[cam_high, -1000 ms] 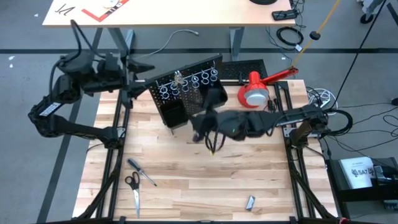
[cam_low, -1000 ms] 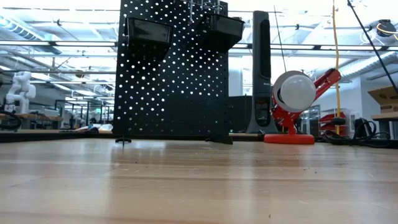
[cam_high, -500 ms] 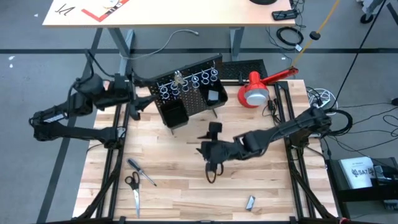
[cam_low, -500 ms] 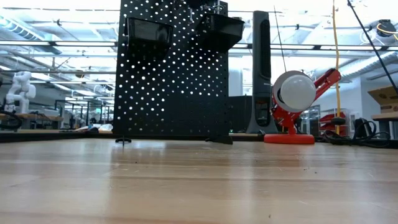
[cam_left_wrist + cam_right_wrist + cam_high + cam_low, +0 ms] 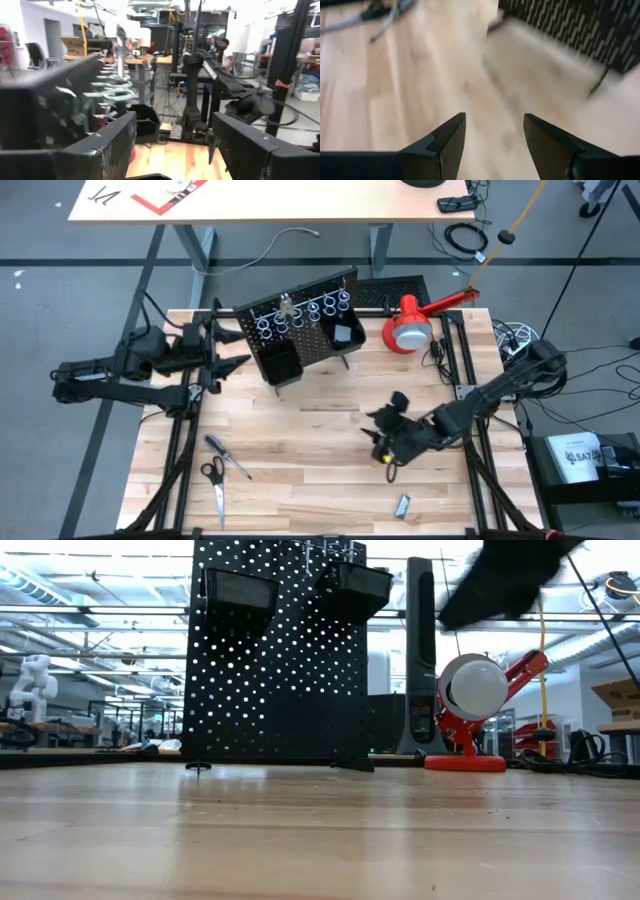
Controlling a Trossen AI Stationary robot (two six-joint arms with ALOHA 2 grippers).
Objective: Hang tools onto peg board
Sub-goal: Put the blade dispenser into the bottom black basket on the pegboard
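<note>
Looking down from the high view: the peg board stands near the table's far edge, left of the red lamp, with silver rings along its top and two bins below. Scissors and a thin screwdriver lie near the front-left corner; a small metal piece lies near the front edge, right of centre. Left gripper hovers at the left edge beside the board, fingers spread, empty. Right gripper hangs over the right-centre boards, fingers apart; a dark loop shows beneath it, and whether that is a held tool I cannot tell.

Low view: board upright, bins at its top; a blurred dark arm sits high on the right.

Left wrist view: fingers wide apart, rings ahead.

Right wrist view: fingers parted, nothing seen between them, bare wood below.

Judgement: a fetching step; next calls for descending on a loose tool and closing squarely.
</note>
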